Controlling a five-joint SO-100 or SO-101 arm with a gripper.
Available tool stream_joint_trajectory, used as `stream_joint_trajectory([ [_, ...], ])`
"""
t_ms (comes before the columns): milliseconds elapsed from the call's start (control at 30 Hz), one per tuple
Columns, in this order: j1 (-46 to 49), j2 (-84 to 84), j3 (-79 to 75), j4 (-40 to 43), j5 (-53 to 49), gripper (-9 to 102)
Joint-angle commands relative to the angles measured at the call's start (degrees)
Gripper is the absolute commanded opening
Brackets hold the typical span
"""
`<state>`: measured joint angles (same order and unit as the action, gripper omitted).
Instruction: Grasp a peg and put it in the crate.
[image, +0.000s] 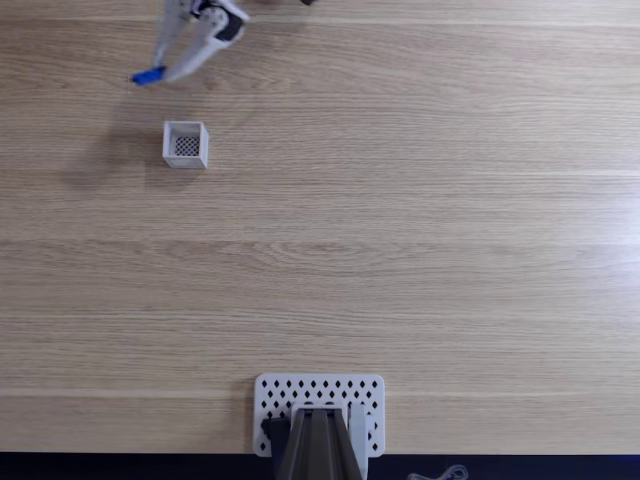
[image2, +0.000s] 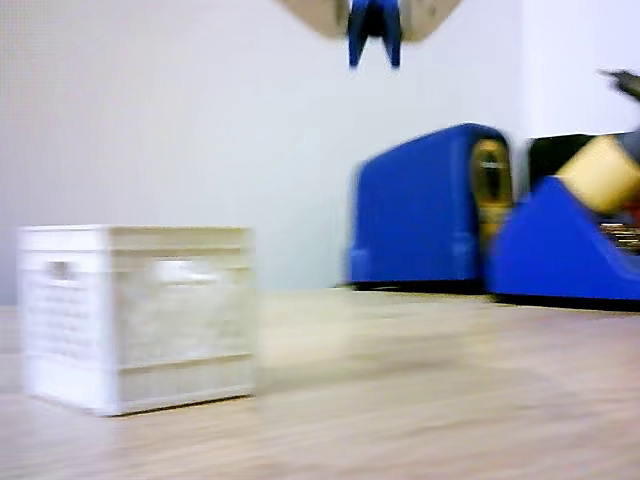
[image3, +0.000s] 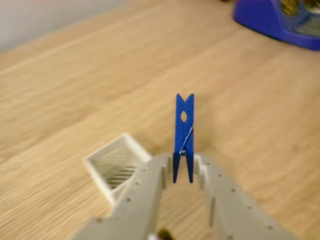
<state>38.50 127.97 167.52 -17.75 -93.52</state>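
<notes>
The tool (image3: 182, 172) is clenched on the blue peg (image3: 183, 135), which sticks out past the fingertips, lifted off the bench (image: 400, 220). In the fixed view the peg (image: 149, 76) hangs just above the white crate (image: 186, 145), slightly to its left, not touching.

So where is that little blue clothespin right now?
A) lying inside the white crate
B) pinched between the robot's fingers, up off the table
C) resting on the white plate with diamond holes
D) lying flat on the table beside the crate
B: in the wrist view the gripper clamps the peg, which sticks out beyond the fingers, while the crate sits open on the table beside it.
</notes>
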Motion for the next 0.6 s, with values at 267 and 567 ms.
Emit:
stream_joint_trajectory([
  [267,-7.1,-4.0,-0.6,-12.4,7.5,-1],
  [567,-7.0,-17.1,-11.1,-13.5,7.9,-1],
])
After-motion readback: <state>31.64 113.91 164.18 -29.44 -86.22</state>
